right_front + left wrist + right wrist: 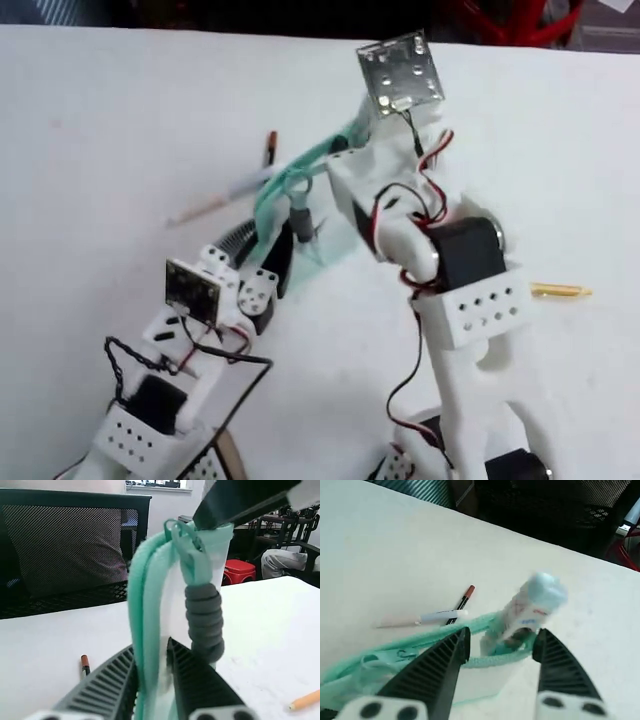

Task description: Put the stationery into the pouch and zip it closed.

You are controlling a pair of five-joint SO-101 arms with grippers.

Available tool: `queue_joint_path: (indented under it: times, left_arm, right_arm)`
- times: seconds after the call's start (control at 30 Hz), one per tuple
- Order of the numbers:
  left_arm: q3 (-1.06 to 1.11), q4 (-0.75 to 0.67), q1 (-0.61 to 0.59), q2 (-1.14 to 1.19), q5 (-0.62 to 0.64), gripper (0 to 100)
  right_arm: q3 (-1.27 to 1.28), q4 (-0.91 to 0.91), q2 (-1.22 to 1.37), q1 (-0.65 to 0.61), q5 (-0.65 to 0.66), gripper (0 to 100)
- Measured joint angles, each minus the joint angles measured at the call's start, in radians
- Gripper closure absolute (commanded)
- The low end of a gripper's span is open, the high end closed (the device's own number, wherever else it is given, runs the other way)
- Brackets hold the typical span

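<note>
Two ribbed dark fingers (195, 680) of the left gripper (150, 647) are pressed together on the soft mint-green pouch (150, 580), pinching its woven zipper band. The pouch has a thin translucent side and sits on the smooth white bench (120, 100) between the two arms. A grey rubbery zipper pull (204, 617), ringed with ridges, hangs from a mint-green loop on the outside. The right gripper (503, 632) is spread wide over the pouch mouth. Between its fingers stands a stubby white cylinder (537, 597) with a pale blue cap, blurred, its lower end hidden by the opening. Beyond the pouch lie a slim brown pencil (464, 596) and a white pen (439, 615). A yellow pencil (560, 291) is partly hidden behind the right arm.
</note>
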Motion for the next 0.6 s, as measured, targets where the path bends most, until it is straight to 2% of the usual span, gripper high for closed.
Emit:
queue_joint_path:
  times: [0.17,0.33,0.43,0.6]
  left_arm:
    - [0.000,-0.002,-0.005,-0.002,0.000,86]
    - [-0.002,0.018,-0.002,-0.012,0.000,86]
    - [-0.002,0.035,-0.002,-0.012,0.000,86]
    - [-0.002,0.037,-0.002,-0.012,0.000,86]
  right_arm:
    - [-0.008,0.012,-0.021,0.000,0.000,88.5]
    - [-0.005,0.014,-0.031,-0.014,0.000,88.5]
    - [-0.015,0.014,-0.057,0.038,0.000,88.5]
    - [-0.029,0.035,-0.083,0.206,0.046,88.5]
